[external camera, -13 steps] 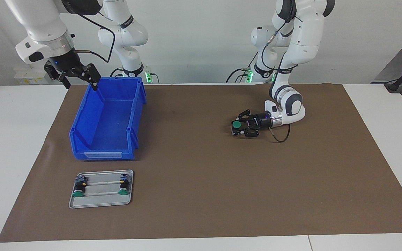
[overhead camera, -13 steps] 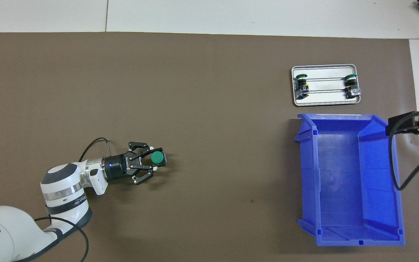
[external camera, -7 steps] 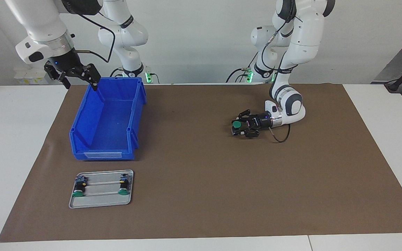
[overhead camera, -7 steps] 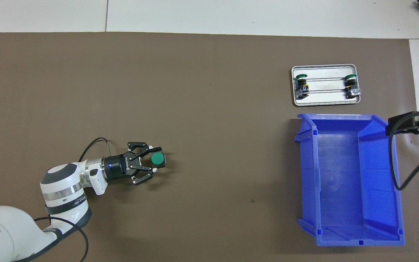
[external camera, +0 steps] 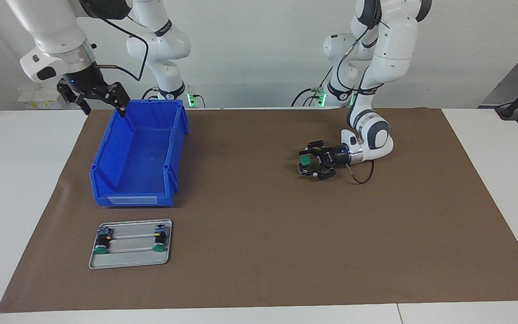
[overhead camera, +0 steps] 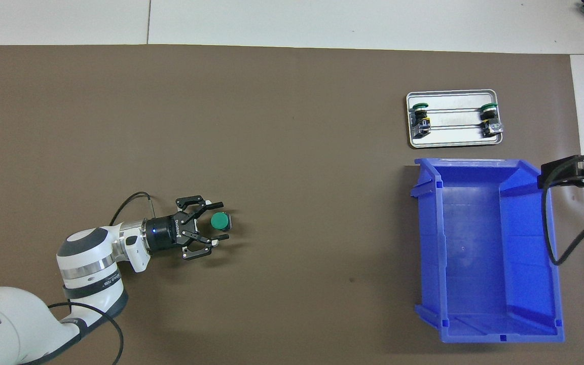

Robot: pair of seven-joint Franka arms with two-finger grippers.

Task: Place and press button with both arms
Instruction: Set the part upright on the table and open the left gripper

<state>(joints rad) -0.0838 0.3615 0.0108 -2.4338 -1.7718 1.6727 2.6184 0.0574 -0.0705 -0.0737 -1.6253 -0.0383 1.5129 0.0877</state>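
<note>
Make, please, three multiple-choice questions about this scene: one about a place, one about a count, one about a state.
1. Where does the button stand?
A. in the blue bin
B. on the brown mat, at the left hand
C. on the metal tray

2. How many buttons lie on the metal tray?
A. one
B. two
C. four

3. How is the left hand now?
A. open around the button
C. raised over the bin
B. shut on a cable

Key: 1 B, it stands cap up on the mat. 2 B, one at each end of the tray. 3 A, its fingers are spread beside the cap.
</note>
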